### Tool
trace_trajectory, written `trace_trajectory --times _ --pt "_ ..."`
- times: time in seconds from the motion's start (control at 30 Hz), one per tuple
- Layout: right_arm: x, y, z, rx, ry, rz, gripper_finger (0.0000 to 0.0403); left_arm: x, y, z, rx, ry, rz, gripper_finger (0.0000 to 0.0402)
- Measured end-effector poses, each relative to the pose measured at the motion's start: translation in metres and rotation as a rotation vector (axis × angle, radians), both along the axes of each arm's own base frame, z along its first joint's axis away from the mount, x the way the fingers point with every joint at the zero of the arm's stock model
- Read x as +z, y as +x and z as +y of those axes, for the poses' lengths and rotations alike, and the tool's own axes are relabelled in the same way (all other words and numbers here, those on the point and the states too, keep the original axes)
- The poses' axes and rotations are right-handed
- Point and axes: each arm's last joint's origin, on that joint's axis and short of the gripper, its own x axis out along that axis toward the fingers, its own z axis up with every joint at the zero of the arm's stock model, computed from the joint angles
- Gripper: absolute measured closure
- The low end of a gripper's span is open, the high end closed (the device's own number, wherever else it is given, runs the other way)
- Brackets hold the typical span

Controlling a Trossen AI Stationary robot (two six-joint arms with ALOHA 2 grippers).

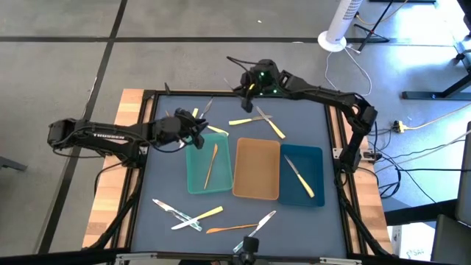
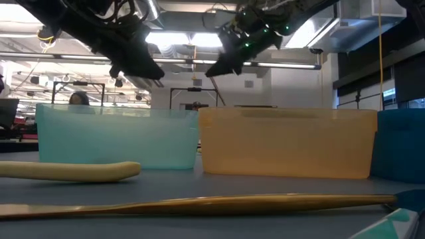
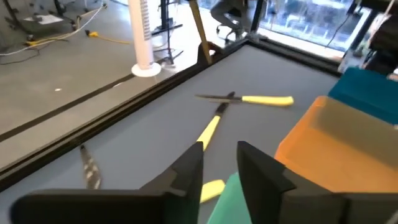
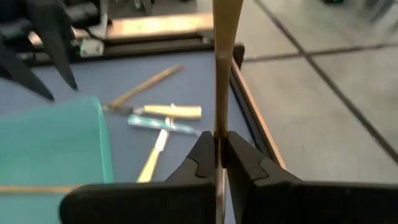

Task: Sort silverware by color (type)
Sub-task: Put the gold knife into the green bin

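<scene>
Your left arm (image 1: 96, 135) reaches in level from the left edge of the table (image 1: 169, 110), its left gripper (image 1: 197, 129) hanging over the far left corner of the teal tray (image 1: 197, 171); in the left wrist view its fingers (image 3: 186, 174) stand a little apart with nothing between them. Your right arm (image 1: 331, 99) bends in from the right side and stretches along the far edge; the right gripper (image 1: 250, 87) sits raised above the far middle of the table, and the right wrist view shows its fingers (image 4: 202, 157) pressed together on a slim gold utensil (image 4: 224, 62) that stands upright between them.

The overhead camera gives you the trays side by side, teal, then the tan tray (image 1: 256, 168), then the dark-blue tray (image 1: 302, 174); one gold utensil (image 1: 210, 165) lies in the teal tray and another utensil (image 1: 299, 177) lies in the blue one, while the tan tray holds none that you can see. Loose silverware lies in two groups: crossed yellow-handled pieces (image 1: 257, 121) beyond the trays, and a scatter (image 1: 191, 216) near the front edge.

From table height the tray walls hide their contents; you see only a yellow handle (image 2: 73, 171) and a long gold piece (image 2: 199, 202) lying in front, both cut off at the frame's left, and a teal-and-white handle at the lower right corner. The held utensil is hard to pick out from above, lost against the dark gripper; only the wrist views show it plainly.
</scene>
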Motion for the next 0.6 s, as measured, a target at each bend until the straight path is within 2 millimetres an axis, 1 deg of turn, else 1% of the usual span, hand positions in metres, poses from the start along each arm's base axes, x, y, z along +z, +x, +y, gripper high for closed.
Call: trace_trajectory --times 0.13,0.23,0.37,0.6 --pt "0.008 0.012 0.014 0.004 -0.016 -0.089 0.0398 0.005 0.000 0.005 0.007 0.041 -0.028 0.0270" --pt "0.015 0.019 0.024 0.020 -0.030 -0.159 0.0398 0.009 0.001 0.008 -0.001 0.100 -0.039 0.0258" --pt "0.023 0.027 0.037 0.038 -0.063 -0.238 0.0398 0.015 0.002 0.010 -0.008 0.149 -0.074 0.0255" --pt "0.031 0.037 0.058 0.094 -0.093 -0.322 0.0398 0.024 0.003 0.013 0.007 0.173 -0.160 0.0254"
